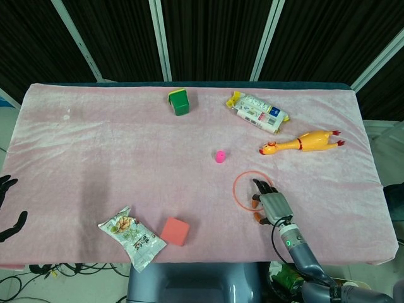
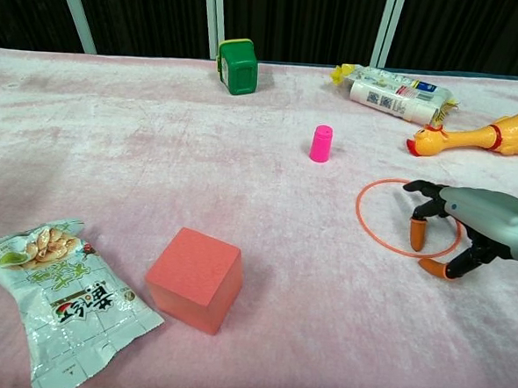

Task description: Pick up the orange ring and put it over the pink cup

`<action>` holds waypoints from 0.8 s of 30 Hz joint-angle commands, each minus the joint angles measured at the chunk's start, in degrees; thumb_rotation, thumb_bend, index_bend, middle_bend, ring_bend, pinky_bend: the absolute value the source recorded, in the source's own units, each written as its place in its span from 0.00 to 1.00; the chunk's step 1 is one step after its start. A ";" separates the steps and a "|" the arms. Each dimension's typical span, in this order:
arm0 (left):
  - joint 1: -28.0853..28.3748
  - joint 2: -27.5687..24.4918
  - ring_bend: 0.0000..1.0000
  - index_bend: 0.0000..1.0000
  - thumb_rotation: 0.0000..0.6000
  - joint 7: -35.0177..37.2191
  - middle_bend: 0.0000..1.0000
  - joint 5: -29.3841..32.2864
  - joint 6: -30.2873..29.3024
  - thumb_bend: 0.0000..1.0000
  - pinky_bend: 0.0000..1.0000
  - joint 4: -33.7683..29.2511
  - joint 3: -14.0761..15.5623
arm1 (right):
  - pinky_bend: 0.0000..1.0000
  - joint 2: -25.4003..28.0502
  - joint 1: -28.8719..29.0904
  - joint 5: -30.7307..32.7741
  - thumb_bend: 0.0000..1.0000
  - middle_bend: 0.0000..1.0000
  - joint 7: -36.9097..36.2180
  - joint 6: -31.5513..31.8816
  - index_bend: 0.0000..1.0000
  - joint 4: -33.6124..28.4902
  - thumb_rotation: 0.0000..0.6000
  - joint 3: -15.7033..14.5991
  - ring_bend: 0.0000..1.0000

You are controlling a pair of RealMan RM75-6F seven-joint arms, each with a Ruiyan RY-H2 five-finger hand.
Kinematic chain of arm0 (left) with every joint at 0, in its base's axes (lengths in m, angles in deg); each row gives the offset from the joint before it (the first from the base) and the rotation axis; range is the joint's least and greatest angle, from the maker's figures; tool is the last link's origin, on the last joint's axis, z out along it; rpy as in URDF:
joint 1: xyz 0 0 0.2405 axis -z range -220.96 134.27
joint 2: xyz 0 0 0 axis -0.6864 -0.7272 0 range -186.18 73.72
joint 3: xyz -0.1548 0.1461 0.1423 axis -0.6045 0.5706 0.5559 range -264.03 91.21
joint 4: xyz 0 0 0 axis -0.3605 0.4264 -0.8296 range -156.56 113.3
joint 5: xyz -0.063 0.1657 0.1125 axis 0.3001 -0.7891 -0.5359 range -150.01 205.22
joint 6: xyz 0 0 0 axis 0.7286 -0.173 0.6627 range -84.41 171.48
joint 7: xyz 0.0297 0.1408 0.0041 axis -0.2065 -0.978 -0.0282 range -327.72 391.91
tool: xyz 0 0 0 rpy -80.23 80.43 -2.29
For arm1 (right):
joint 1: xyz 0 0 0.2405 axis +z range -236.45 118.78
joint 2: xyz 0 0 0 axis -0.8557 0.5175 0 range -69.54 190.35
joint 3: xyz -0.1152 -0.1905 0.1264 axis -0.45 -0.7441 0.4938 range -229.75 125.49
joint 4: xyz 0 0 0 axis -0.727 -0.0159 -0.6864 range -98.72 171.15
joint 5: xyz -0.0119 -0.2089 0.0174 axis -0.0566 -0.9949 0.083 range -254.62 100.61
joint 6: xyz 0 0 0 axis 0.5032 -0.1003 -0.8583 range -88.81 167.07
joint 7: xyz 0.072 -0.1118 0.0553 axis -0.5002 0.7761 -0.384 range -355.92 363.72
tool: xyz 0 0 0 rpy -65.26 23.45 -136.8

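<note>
The orange ring (image 1: 234,190) (image 2: 357,214) lies flat on the pink cloth, right of centre. The small pink cup (image 1: 219,156) (image 2: 321,143) stands upright a short way beyond it, to its far left. My right hand (image 1: 270,205) (image 2: 482,221) hovers low over the ring's near right part, fingers spread and pointing down. One orange fingertip (image 2: 417,235) is inside the ring and the thumb tip is just outside its near edge. The ring is not lifted. My left hand (image 1: 7,205) shows only as dark fingers at the left edge, off the table.
A green block (image 1: 180,101) and a white snack packet (image 1: 257,112) lie at the back. A yellow rubber chicken (image 1: 300,142) lies right of the cup. A salmon cube (image 1: 175,231) and a snack bag (image 1: 132,236) sit near the front edge.
</note>
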 commanded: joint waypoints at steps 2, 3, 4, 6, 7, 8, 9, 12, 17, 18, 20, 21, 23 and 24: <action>-0.08 -0.06 0.00 0.19 1.00 0.07 0.12 0.06 0.03 0.33 0.00 -0.04 -0.06 | 0.18 -0.22 0.06 0.22 0.29 0.00 -0.32 -0.27 0.55 0.42 1.00 0.21 0.00; -0.10 -0.08 0.00 0.19 1.00 0.09 0.12 0.10 0.02 0.33 0.00 -0.04 -0.11 | 0.18 -0.25 0.07 0.26 0.29 0.00 -0.37 -0.36 0.56 0.52 1.00 0.22 0.00; -0.12 -0.09 0.00 0.19 1.00 0.09 0.12 0.13 0.00 0.33 0.00 -0.03 -0.16 | 0.18 -0.28 0.08 0.31 0.29 0.00 -0.36 -0.44 0.56 0.65 1.00 0.21 0.00; -0.15 -0.10 0.00 0.19 1.00 0.14 0.12 0.18 0.01 0.33 0.00 -0.03 -0.22 | 0.18 -0.32 0.08 0.43 0.29 0.00 -0.39 -0.64 0.57 0.77 1.00 0.19 0.00; -0.17 -0.11 0.00 0.19 1.00 0.18 0.12 0.19 0.04 0.33 0.00 -0.04 -0.24 | 0.18 -0.32 0.07 0.52 0.30 0.00 -0.47 -0.73 0.58 0.82 1.00 0.21 0.00; -0.17 -0.13 0.00 0.19 1.00 0.20 0.12 0.19 0.08 0.33 0.00 -0.03 -0.25 | 0.18 -0.33 0.07 0.58 0.30 0.00 -0.59 -0.84 0.58 0.78 1.00 0.23 0.00; -0.18 -0.13 0.00 0.19 1.00 0.20 0.12 0.18 0.09 0.33 0.00 -0.03 -0.25 | 0.18 -0.32 0.07 0.60 0.30 0.00 -0.63 -0.89 0.59 0.76 1.00 0.24 0.00; -0.20 -0.15 0.00 0.19 1.00 0.17 0.12 0.11 0.09 0.33 0.00 -0.04 -0.27 | 0.18 -0.28 0.08 0.65 0.31 0.00 -0.70 -1.07 0.59 0.65 1.00 0.21 0.00; -0.31 -0.19 0.00 0.19 1.00 0.10 0.12 0.12 0.10 0.33 0.00 -0.15 -0.30 | 0.18 -0.10 0.06 0.55 0.32 0.00 -0.69 -1.01 0.61 0.31 1.00 0.27 0.00; -0.33 -0.20 0.00 0.19 1.00 0.08 0.12 0.13 0.10 0.33 0.00 -0.17 -0.32 | 0.18 -0.04 0.05 0.54 0.32 0.00 -0.68 -1.00 0.61 0.20 1.00 0.28 0.00; -0.36 -0.22 0.00 0.19 1.00 0.05 0.12 0.15 0.13 0.33 0.00 -0.22 -0.34 | 0.18 0.14 0.06 0.60 0.33 0.00 -0.55 -1.00 0.62 0.03 1.00 0.31 0.00; -0.38 -0.24 0.00 0.19 1.00 0.04 0.12 0.15 0.15 0.33 0.00 -0.24 -0.34 | 0.18 0.23 0.05 0.67 0.33 0.00 -0.48 -1.06 0.62 -0.06 1.00 0.30 0.00; -0.40 -0.27 0.00 0.19 1.00 0.03 0.12 0.13 0.20 0.33 0.00 -0.29 -0.34 | 0.18 0.42 0.02 0.81 0.34 0.00 -0.36 -1.12 0.63 -0.29 1.00 0.28 0.00; -0.41 -0.28 0.00 0.19 1.00 0.01 0.12 0.10 0.21 0.33 0.00 -0.32 -0.34 | 0.18 0.50 0.00 0.85 0.34 0.00 -0.31 -1.15 0.63 -0.42 1.00 0.26 0.00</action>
